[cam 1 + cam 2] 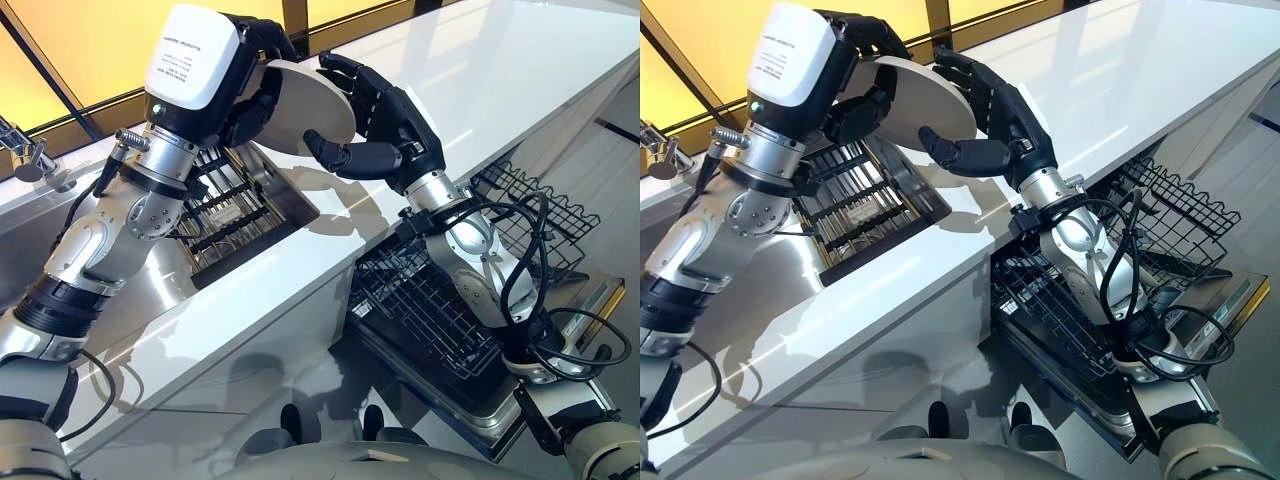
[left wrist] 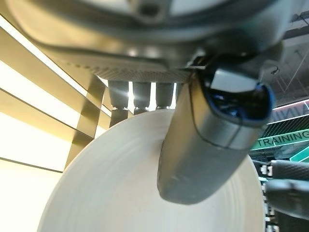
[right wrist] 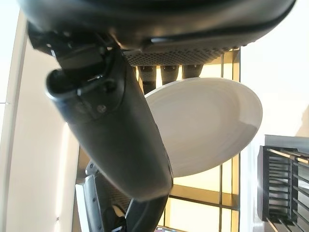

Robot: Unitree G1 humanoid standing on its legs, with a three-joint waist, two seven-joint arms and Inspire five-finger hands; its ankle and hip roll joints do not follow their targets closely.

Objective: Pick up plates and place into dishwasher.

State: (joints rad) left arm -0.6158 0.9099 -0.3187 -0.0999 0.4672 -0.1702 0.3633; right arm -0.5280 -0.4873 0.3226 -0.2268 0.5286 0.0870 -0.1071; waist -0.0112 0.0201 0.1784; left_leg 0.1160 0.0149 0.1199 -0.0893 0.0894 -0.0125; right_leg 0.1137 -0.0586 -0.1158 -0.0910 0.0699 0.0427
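A round white plate (image 1: pixel 305 105) is held tilted in the air above the counter's sink end. My left hand (image 1: pixel 250 95) is shut on its left edge; in the left wrist view the thumb (image 2: pixel 207 145) lies pressed on the plate (image 2: pixel 120 193). My right hand (image 1: pixel 385 125) is at the plate's right edge, with its straight fingers (image 1: pixel 350 75) behind the rim and its thumb (image 1: pixel 335 155) below the front. In the right wrist view the plate (image 3: pixel 207 121) sits in the gap between those fingers and the thumb (image 3: pixel 116 121). The right hand is open.
A sunken sink (image 1: pixel 290 195) with a dark dish rack (image 1: pixel 225 215) lies under the plate. The white counter (image 1: pixel 500 70) runs to the far right. Below its front edge the dishwasher's wire rack (image 1: pixel 430 310) stands pulled out, another wire basket (image 1: pixel 545 210) beyond. A tap (image 1: pixel 25 150) stands far left.
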